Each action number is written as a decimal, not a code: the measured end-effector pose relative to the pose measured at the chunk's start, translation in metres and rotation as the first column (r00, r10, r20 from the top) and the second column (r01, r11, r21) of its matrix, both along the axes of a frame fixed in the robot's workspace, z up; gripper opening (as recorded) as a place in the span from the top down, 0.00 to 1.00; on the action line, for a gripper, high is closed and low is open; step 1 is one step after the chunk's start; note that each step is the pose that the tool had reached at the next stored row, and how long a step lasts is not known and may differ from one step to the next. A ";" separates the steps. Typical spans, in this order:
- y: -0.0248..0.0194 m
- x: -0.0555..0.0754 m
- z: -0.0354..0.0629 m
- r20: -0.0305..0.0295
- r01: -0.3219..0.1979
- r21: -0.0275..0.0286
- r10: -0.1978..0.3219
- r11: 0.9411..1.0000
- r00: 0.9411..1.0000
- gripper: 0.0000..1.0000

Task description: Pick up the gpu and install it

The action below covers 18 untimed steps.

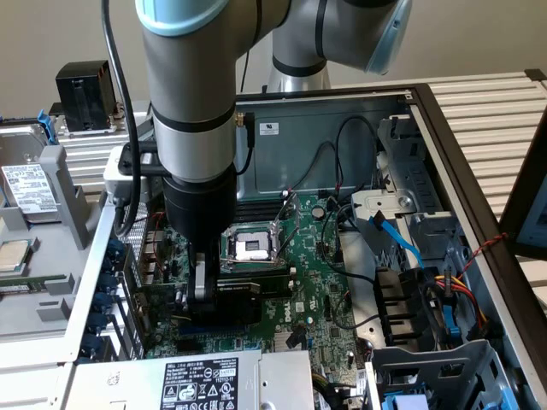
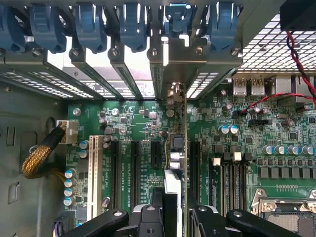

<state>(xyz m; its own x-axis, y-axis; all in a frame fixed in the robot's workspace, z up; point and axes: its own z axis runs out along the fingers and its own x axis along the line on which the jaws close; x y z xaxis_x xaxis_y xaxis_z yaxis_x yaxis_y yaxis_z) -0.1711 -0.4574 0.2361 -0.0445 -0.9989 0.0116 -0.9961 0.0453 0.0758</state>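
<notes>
Gripping: the gripper [image 2: 170,217] is clenched on the gpu [image 2: 174,148], jaws pressing both faces of the card, which stands on edge between them.

Gpu position: in the wrist view the card is seen edge-on, running from the fingers toward the rear slot openings [image 2: 148,74], directly over an expansion slot on the motherboard [image 2: 276,123]. In the exterior view its black body [image 1: 248,295] sits low over the board, just beside the CPU socket [image 1: 254,246].

Seating: whether the card edge is fully home in the slot cannot be told from either view.

Bracket end: the card's metal end [image 2: 173,94] meets one opening under the blue retention clips [image 2: 133,24] of the computer case [image 1: 410,94].

Risk, misalignment: if the card edge lies slightly off the slot, downward force could bend the card or damage the connector.

Risk, bracket: the metal end could catch on the slot divider and leave the card tilted.

Risk, neighbours: the black-sleeved cables [image 1: 342,154] and upright capacitors [image 2: 227,129] lie near; a sideways slip could strike them.
</notes>
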 end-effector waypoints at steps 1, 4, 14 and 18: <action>0.0000 0.000 0.0000 0.000 0.000 0.000 0.000 1.000 1.000 0.73; -0.0001 0.000 0.0000 0.000 -0.001 0.000 0.001 1.000 1.000 0.73; -0.0004 0.000 0.0004 0.000 -0.032 0.000 0.032 0.999 0.999 0.73; -0.0005 0.000 0.0017 0.000 -0.032 0.000 0.032 0.999 0.999 0.73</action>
